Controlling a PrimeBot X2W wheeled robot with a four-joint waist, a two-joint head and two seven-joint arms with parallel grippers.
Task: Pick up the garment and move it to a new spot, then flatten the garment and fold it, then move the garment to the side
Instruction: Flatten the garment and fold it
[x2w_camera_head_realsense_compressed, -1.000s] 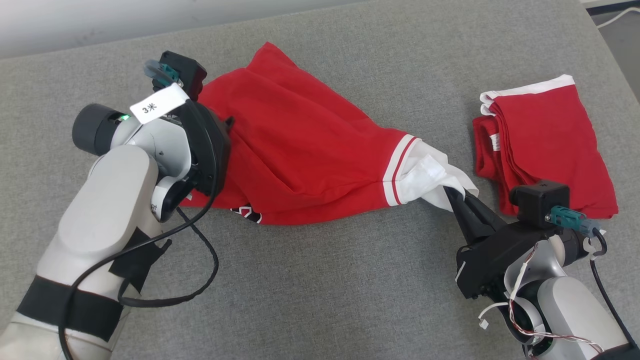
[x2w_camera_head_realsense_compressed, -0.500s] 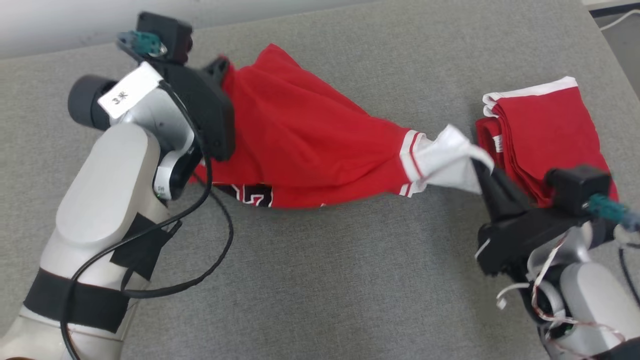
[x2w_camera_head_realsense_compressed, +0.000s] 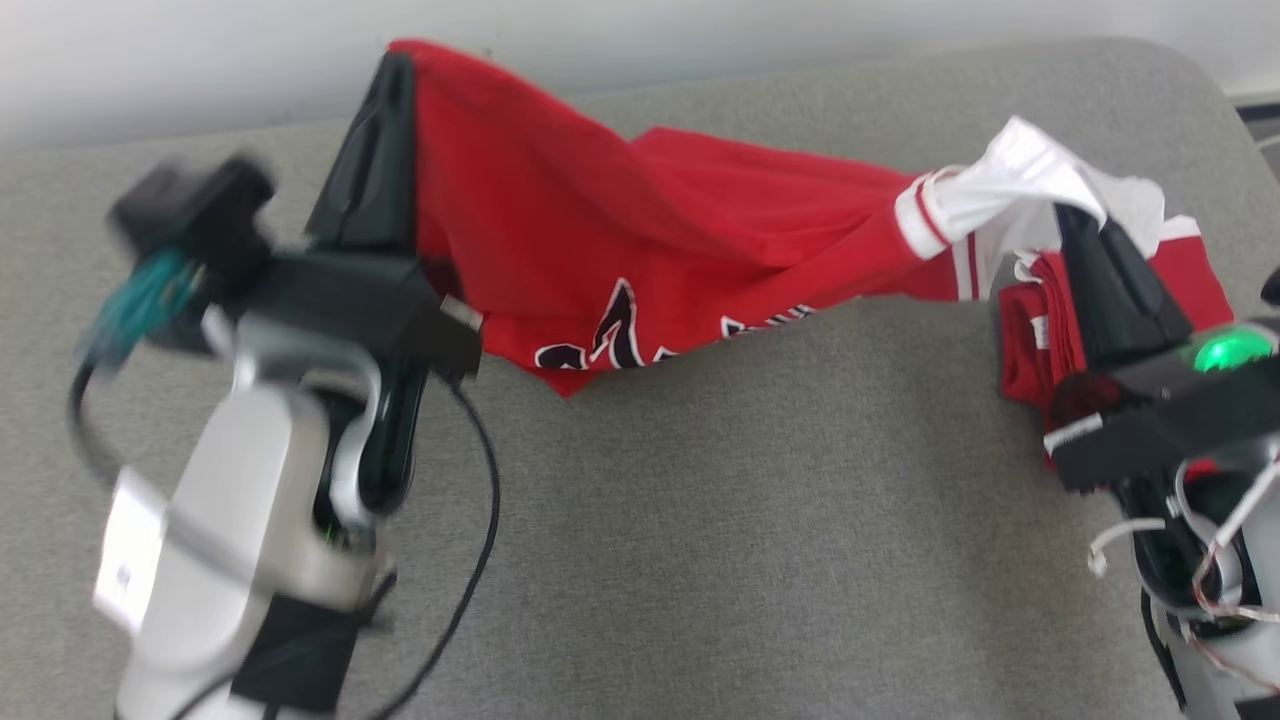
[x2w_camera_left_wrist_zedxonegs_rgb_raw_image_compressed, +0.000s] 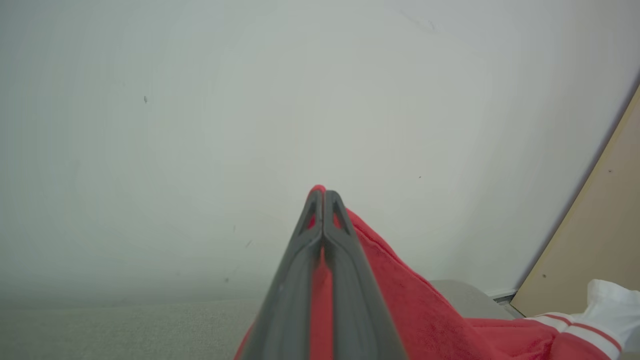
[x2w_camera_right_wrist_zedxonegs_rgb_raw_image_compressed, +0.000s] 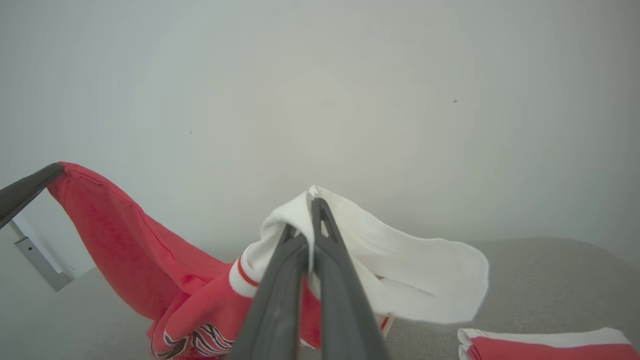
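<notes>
Upholstery of grey woven cloth (x2w_camera_head_realsense_compressed: 700, 520) covers the lower and middle of the head view, with a pale plain wall (x2w_camera_head_realsense_compressed: 150, 60) along the top edge. Across the upper half, a red cloth jersey with white cuffs and black-and-white lettering (x2w_camera_head_realsense_compressed: 620, 230) hangs stretched between the two arms. It is raised off the grey surface, and its lower edge sags to a point near the centre left. At the right edge a second red garment, folded flat with white trim (x2w_camera_head_realsense_compressed: 1030, 340), lies on the upholstery, partly behind the right arm.

At the upper left, the left gripper (x2w_camera_head_realsense_compressed: 392, 62) points up the frame. Its dark fingers are pressed together on the jersey's red corner, and the left wrist view (x2w_camera_left_wrist_zedxonegs_rgb_raw_image_compressed: 322, 192) shows red cloth pinched in the slit between them. At the upper right, the right gripper (x2w_camera_head_realsense_compressed: 1068, 215) pinches the white sleeve end (x2w_camera_head_realsense_compressed: 1020, 180). In the right wrist view (x2w_camera_right_wrist_zedxonegs_rgb_raw_image_compressed: 312, 202) white fabric drapes over both sides of the fingers.

A black cable (x2w_camera_head_realsense_compressed: 480, 540) loops down beside the left forearm. A green light (x2w_camera_head_realsense_compressed: 1225, 350) glows on the right wrist. The head view is blurred at the left.
</notes>
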